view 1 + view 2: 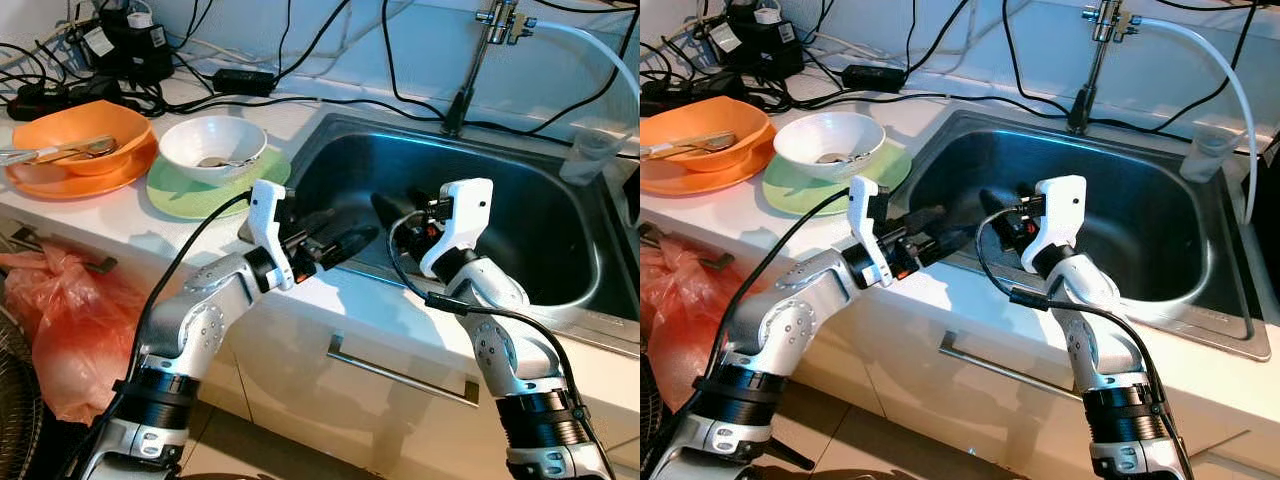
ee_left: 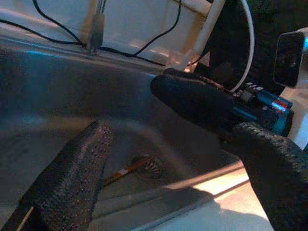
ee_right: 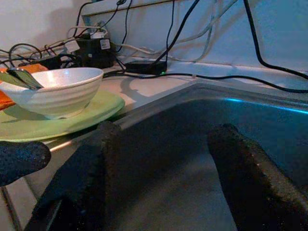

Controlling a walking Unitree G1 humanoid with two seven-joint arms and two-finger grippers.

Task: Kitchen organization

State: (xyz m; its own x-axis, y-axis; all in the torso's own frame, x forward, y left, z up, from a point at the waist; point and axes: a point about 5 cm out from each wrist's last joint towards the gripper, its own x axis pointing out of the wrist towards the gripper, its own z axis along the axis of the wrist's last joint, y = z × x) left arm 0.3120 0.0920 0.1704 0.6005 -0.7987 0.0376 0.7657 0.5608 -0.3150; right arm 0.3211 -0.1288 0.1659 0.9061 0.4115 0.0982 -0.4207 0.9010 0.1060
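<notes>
Left pincer (image 1: 345, 240) at sink edge

Pretty clearly a home kitchen. There's a stainless steel sink (image 1: 520, 215) sunk into a white bench (image 1: 130, 225), with a tap (image 1: 480, 60) at the back edge and a white hose (image 1: 600, 50) running off it. Toward the bench's left end sit a white bowl (image 1: 213, 147) on a green plate (image 1: 180, 195) and an orange bowl (image 1: 80, 135) holding cutlery. Cupboard fronts with a metal handle (image 1: 400, 373) run below, cables trail along the back, and a red plastic bag (image 1: 60, 330) hangs under the left end.
</notes>
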